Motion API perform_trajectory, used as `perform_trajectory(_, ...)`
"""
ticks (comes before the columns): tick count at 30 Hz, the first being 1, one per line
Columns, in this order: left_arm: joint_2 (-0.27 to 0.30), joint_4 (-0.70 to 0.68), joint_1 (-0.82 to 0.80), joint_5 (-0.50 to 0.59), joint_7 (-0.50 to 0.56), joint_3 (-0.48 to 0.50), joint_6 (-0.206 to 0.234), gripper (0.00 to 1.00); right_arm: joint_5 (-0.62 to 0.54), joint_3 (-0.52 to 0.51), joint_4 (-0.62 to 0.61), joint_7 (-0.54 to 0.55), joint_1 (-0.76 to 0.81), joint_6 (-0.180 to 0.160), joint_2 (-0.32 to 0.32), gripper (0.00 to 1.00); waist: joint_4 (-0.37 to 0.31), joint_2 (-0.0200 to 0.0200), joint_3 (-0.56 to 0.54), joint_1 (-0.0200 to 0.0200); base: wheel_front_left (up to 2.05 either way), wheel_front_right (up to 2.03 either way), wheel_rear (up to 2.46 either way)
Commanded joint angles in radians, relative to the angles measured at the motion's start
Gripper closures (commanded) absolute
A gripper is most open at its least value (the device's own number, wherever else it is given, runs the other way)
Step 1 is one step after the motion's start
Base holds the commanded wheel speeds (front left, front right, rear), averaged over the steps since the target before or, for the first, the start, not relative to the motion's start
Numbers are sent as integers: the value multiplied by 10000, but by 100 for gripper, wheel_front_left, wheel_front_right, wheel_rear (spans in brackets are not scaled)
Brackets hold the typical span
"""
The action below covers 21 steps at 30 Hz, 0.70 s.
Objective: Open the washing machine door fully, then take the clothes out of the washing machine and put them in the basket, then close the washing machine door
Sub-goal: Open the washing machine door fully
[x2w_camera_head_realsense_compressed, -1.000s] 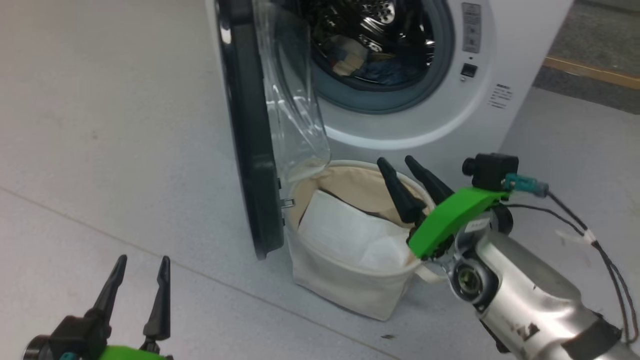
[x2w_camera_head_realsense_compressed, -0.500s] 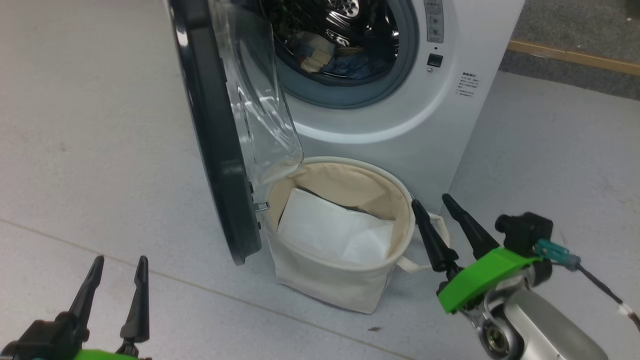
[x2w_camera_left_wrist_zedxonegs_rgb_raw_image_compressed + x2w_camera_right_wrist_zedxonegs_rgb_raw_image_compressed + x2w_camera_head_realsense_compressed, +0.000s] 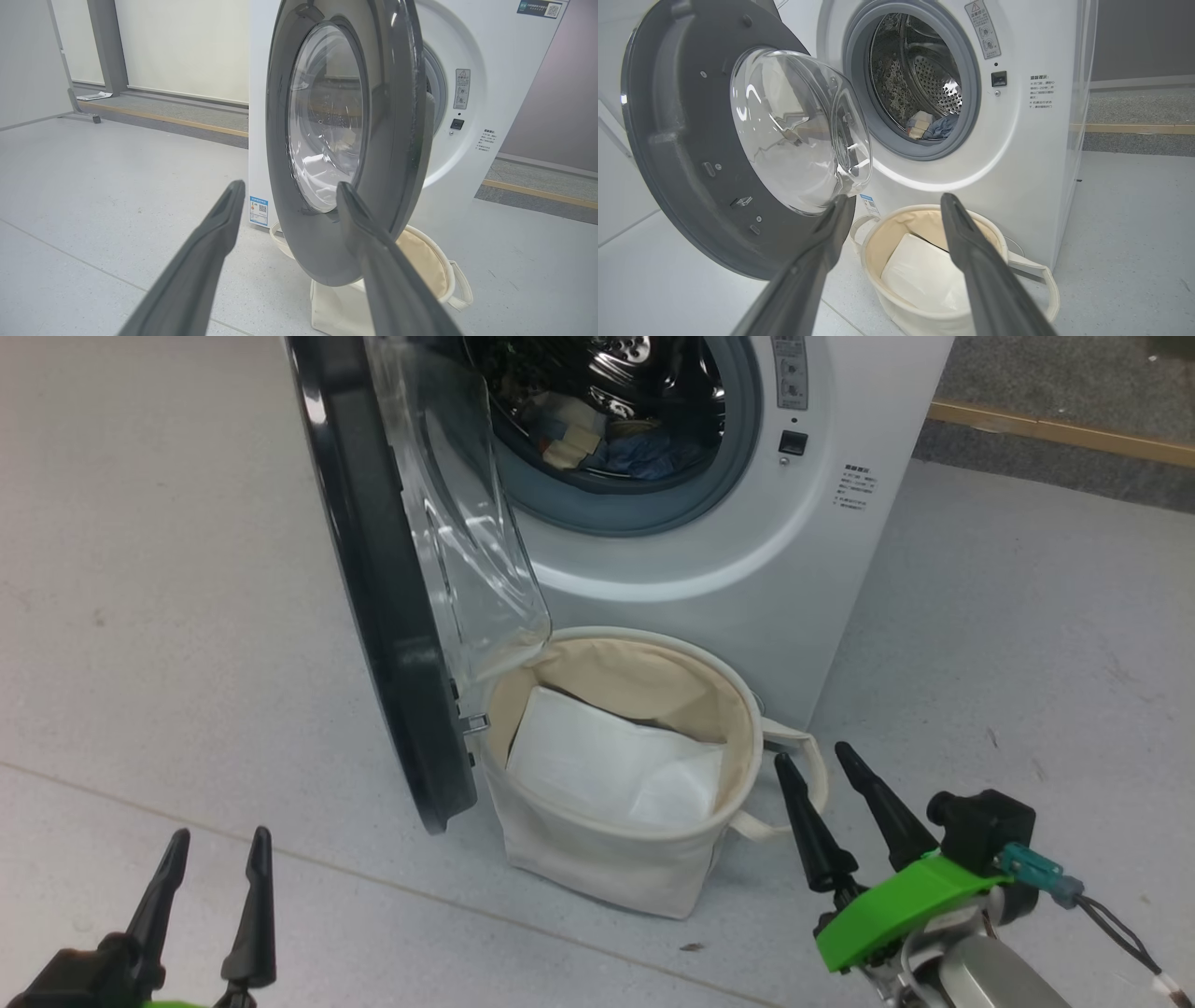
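Fabric in blue and cream, the clothes (image 3: 607,439), lies in the steel drum (image 3: 934,70) of the washing machine (image 3: 747,597), which we see at the top centre of the head view, ringed by the grey gasket (image 3: 635,518). The washing machine door (image 3: 373,569) stands swung out at the left of the porthole. It is nearly edge-on to us in the head view, its dark rim running from the top of the frame down past the middle and its clear glass bowl bulging toward the machine. Below the porthole, in the middle of the frame, the basket (image 3: 597,868) stands on the floor (image 3: 140,569), just beside the door's lower edge and close to the machine's front. A flat white sheet (image 3: 597,756) lies inside it. The left gripper (image 3: 219,835) shows at the lower left of the frame, apart from the door, its jaws spread wide with nothing between them. The right gripper (image 3: 810,753) shows at the lower right, just beside the basket's looped handle (image 3: 822,770), its jaws likewise wide apart and empty. In the right wrist view we see the basket between that gripper's two fingers.
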Motion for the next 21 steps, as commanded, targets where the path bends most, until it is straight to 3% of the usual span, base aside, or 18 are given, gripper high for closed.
perform_trajectory(1, 142, -249, -350, -33, -119, 401, 72, 0, -149, 15, -416, 77, -32, 75, 69, 0, -10, 0, -15, 1, 0, 0, 0)
perform_trajectory(5, 102, -134, -345, -77, -142, 383, 127, 0, -391, -150, -618, 310, 94, 75, 203, 0, -45, 0, -25, 1, 0, 0, 0)
perform_trajectory(6, 107, -96, -349, -66, -127, 356, 131, 15, -429, -179, -656, 356, 126, 75, 230, 0, -52, 0, -35, 1, 0, 0, 0)
perform_trajectory(7, 109, -67, -355, -71, -115, 333, 127, 100, -465, -199, -685, 404, 157, 75, 255, 0, -61, 0, -42, 1, 0, 0, 0)
perform_trajectory(14, -39, -266, -745, -88, -176, 79, 133, 100, -555, -335, -801, 569, 314, 75, 409, 0, -98, 0, -109, 1, 0, 0, 0)
perform_trajectory(21, -632, -1193, -2019, 72, 259, -831, 216, 100, -626, -446, -766, 620, 366, 75, 560, 0, -218, 0, -249, 1, 0, 0, 0)
